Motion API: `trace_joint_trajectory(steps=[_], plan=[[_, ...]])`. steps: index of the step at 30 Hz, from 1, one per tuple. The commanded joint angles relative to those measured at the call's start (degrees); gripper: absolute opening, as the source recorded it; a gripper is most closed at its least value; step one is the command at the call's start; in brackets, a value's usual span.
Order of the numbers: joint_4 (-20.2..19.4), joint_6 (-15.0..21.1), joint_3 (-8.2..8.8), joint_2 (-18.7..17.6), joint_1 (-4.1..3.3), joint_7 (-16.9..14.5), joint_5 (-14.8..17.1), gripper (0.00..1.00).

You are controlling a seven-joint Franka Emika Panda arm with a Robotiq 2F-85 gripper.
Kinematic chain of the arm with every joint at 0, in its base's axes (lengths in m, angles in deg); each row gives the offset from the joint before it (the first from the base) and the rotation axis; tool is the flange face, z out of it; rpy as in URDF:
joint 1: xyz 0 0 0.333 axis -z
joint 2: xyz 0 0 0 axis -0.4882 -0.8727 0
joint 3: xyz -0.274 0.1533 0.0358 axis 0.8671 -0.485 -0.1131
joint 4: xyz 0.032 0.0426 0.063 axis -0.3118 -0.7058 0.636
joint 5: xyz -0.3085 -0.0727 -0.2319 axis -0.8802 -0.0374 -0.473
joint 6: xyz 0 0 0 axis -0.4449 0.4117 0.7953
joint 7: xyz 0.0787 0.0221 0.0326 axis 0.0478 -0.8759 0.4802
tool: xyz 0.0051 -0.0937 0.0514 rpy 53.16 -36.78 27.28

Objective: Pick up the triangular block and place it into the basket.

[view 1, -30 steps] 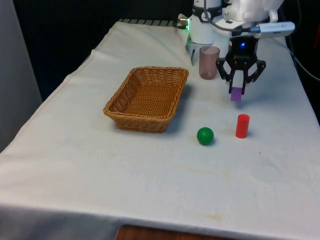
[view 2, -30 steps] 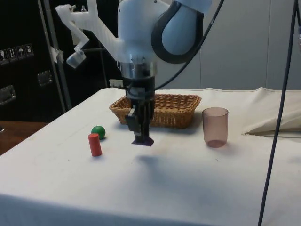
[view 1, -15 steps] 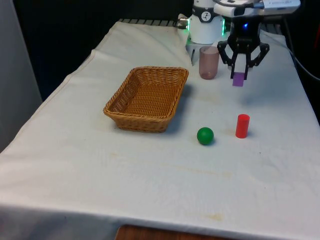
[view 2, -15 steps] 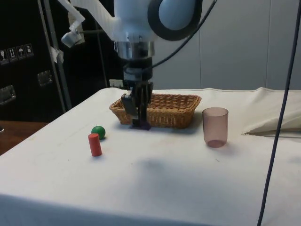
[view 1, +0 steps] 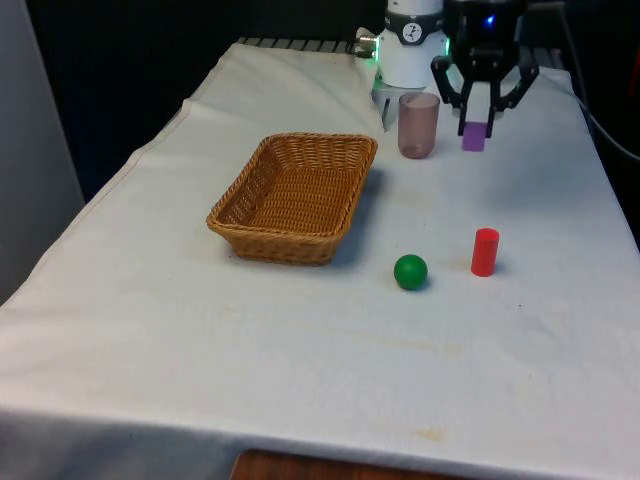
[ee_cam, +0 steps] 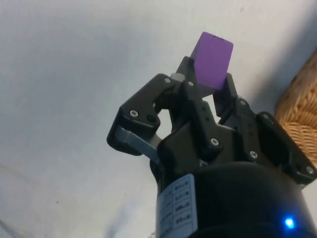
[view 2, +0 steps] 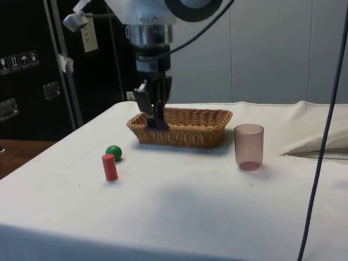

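One gripper clamps purple block aloft | cup beside | basket well apart

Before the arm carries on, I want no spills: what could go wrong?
The gripper holds the purple block in the air, beside the cup, which stands to one side of the way to the basket. A low path that strays might knock the cup over. The block could also slip and fall onto the cloth.
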Motion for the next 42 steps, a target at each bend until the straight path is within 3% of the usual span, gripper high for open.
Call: trace_joint_trajectory(steps=[1,6,7,15,24,25,28,33,34,42], plan=[[0.2,-0.9,0.29,0.3,0.11,0.6,-1.0,0.33],[1.9,-3.3,1.49,0.9,0.34,-0.2,-1.3,0.33],[1.3,-2.1,0.97,0.6,0.11,-0.1,-0.7,0.33],[4.0,-5.3,3.67,1.0,0.74,-2.3,-0.9,0.33],[4.4,-5.2,6.19,0.8,1.15,-4.9,-0.6,0.33],[4.3,-5.0,6.19,0.9,0.92,-4.5,-0.8,0.33],[4.3,-5.0,7.05,0.9,1.32,-5.6,-0.5,0.33],[4.0,-4.6,9.05,0.8,1.55,-7.5,-0.3,0.33],[4.1,-4.9,9.17,0.9,1.26,-7.0,-0.8,0.33],[3.7,-3.5,12.09,0.1,1.78,-10.6,0.2,0.33]])
